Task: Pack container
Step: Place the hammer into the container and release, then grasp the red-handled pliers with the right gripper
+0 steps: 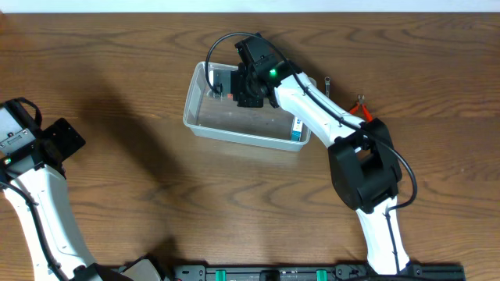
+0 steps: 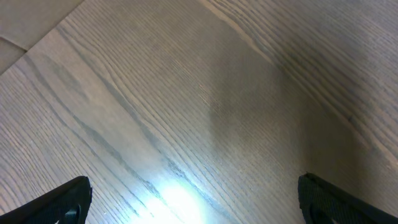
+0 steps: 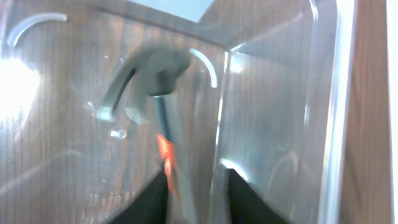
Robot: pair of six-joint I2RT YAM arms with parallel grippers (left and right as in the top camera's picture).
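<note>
The clear plastic container stands on the table at centre back. My right gripper reaches down into its left end. In the right wrist view my right gripper is opening around a hammer with a steel claw head and an orange grip. The hammer head is near the container floor, beside the container's wall. My left gripper is far away at the table's left edge. In the left wrist view it is open and empty over bare wood.
A small blue-and-white box sits at the container's right end. Orange-handled pliers and a small metal tool lie on the table to the right of the container, close to my right arm.
</note>
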